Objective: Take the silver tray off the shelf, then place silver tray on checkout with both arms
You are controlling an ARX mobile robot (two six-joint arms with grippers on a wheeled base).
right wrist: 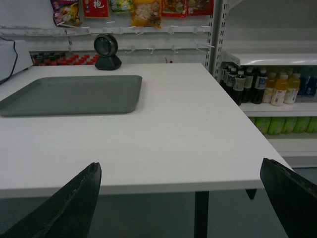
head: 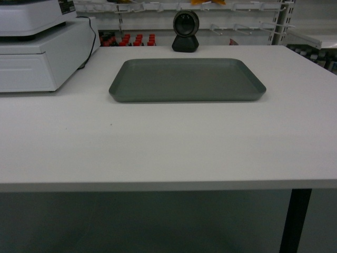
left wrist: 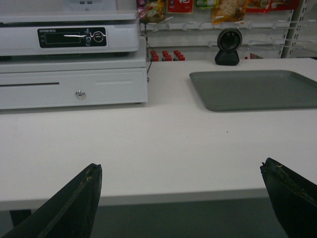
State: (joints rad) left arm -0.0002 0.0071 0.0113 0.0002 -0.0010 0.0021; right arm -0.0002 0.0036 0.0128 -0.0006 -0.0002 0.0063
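— Fingers of left gripper [left wrist: 181, 198] and right gripper [right wrist: 181, 198] are spread, holding nothing, before the checkout [head: 158, 158] front edge.

— Silver tray [head: 187, 79] lies flat near the back edge; I risk nudging it only if I reach in again.

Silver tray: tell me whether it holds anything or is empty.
Empty. The silver tray lies flat on the checkout, and its plain grey inside shows bare in all three views.

Head view — centred, slanting down over the surface [head: 168, 153]. Both wrist views sit low before its near edge, facing forward; all three share the silver tray [head: 187, 80] and scanner [head: 185, 31].
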